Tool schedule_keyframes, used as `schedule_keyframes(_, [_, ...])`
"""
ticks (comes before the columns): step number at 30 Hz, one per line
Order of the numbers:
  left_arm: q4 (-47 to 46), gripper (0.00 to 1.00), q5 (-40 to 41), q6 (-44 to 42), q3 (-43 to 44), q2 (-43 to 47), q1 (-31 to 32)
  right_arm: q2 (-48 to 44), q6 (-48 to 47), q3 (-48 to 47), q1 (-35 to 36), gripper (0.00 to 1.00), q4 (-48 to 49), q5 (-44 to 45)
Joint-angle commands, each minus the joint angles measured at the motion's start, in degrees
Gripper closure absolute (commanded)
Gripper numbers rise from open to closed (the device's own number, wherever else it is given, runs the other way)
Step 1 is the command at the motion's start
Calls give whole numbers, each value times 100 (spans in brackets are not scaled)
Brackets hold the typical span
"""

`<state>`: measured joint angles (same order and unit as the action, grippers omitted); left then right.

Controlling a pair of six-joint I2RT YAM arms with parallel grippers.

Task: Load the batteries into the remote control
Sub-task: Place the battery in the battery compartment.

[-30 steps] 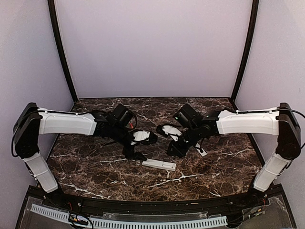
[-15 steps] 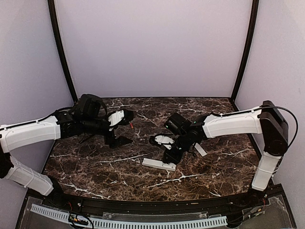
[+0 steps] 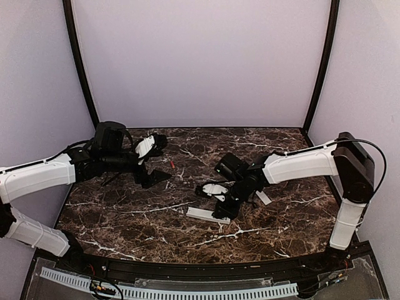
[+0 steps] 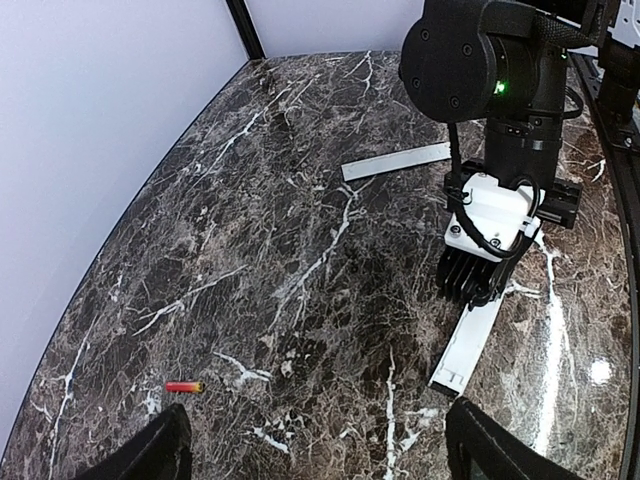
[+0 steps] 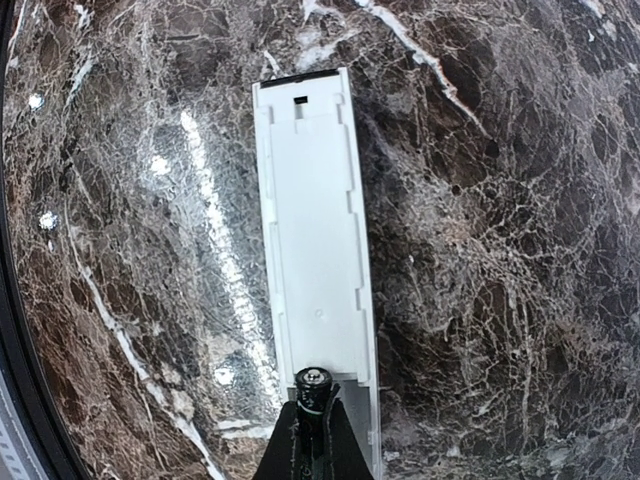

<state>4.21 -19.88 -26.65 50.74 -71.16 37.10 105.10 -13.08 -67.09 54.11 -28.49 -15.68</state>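
1. Where the middle of the table [image 3: 125, 219] slopes toward its near edge, the remote control [image 3: 208, 215] lies flat. It is a long white bar with its open, ribbed trough facing up and a small dark slot at one end.
2. A dark battery [image 5: 312, 385] hangs over the remote's other end, its metal cap toward the right wrist camera.
3. The right end effector [image 5: 312, 430] pinches that battery between its fingertips and points steeply down at the remote.
4. The right arm [image 3: 300, 164] reaches in from the right edge, its forearm slanting down toward the centre.
5. A red-orange battery [image 4: 184, 386] lies on its side toward the far left corner, well apart from the remote.
6. The left end effector [image 4: 320, 460] hovers near it, fingers spread wide and holding nothing.
7. The left arm [image 3: 37, 178] stretches along the left edge.
8. A pale-grey strip [image 4: 396, 161] lies flat just to the right of the right end effector.
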Motion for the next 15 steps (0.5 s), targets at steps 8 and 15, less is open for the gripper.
schedule_keyframes(8, [-60, 13, -121, 98, 5, 18, -45, 97, -360, 2, 43, 95, -155, 63])
schedule_keyframes(15, [-20, 13, -137, 90, 25, -12, -45, 134, -466, -78, 47, 88, -335, 240])
